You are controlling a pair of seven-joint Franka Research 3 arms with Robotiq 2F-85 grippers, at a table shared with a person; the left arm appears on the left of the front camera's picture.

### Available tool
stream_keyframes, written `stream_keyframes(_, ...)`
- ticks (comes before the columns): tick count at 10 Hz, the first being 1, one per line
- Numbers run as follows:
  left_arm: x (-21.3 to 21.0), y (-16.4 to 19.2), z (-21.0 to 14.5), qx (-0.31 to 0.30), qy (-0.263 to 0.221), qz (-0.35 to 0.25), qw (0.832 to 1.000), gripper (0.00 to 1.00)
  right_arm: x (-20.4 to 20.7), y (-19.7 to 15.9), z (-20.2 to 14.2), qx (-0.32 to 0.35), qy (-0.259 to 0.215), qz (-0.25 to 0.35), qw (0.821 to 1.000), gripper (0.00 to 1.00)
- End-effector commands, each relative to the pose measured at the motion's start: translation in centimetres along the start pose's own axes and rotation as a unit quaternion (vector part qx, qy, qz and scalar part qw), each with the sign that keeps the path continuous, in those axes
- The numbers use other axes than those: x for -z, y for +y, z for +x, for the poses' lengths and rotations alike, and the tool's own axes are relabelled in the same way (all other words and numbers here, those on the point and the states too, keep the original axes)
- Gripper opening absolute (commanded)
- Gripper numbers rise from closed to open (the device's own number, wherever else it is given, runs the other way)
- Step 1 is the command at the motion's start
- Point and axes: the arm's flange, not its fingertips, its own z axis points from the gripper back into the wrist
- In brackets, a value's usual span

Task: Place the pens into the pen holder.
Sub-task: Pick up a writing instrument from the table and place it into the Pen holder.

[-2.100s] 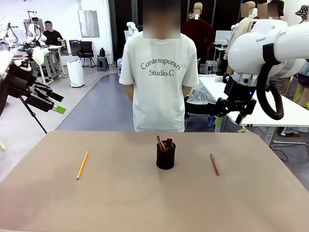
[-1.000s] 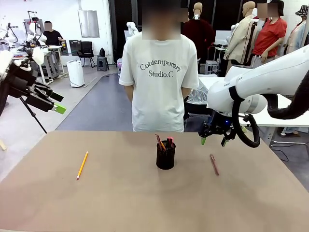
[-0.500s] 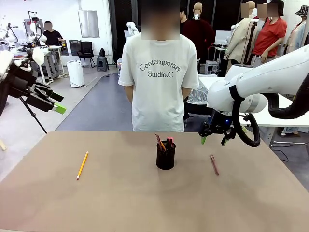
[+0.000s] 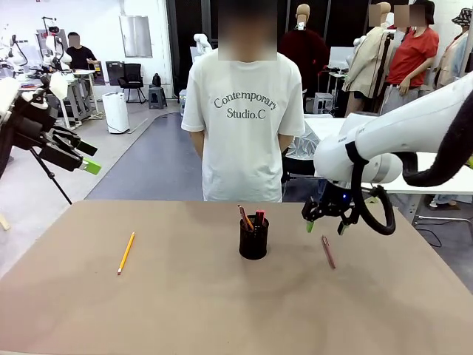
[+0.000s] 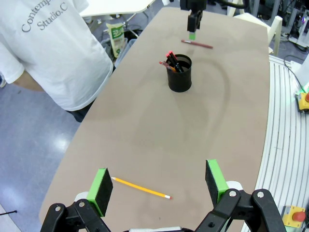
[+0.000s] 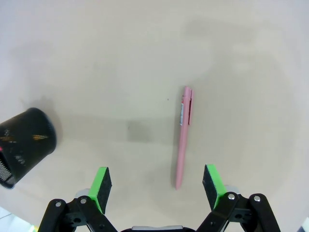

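While right pincer hangs released, centre-right of frame, over pink pen lying flat on worktop right of mid-frame pen holder, an off-centre closure could roll the thin pen away.

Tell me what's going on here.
The right gripper hovers open above a pink pen lying on the table, right of the black pen holder, which already holds pens. A yellow pencil lies untouched to the left. The left gripper hangs open off to the side; a person stands across the table.
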Motion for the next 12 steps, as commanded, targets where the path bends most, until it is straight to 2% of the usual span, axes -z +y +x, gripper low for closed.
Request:
stream_keyframes(1, -0.2, 0.1, 0.0, -0.002, 0.001, -0.001, 1.0, 1.0, 1.7, 1.2, 0.3, 0.013, 0.003, -0.031, 0.999, 1.0)
stream_keyframes(4, -0.2, 0.1, 0.0, -0.002, 0.001, -0.001, 1.0, 1.0, 2.9, 1.2, 1.2, 0.034, -0.013, -0.062, 0.997, 1.0)
stream_keyframes(12, -0.2, 0.1, 0.0, -0.002, 0.001, -0.001, 1.0, 1.0, 5.1, 0.2, 4.9, 0.04, -0.003, -0.037, 0.999, 1.0)
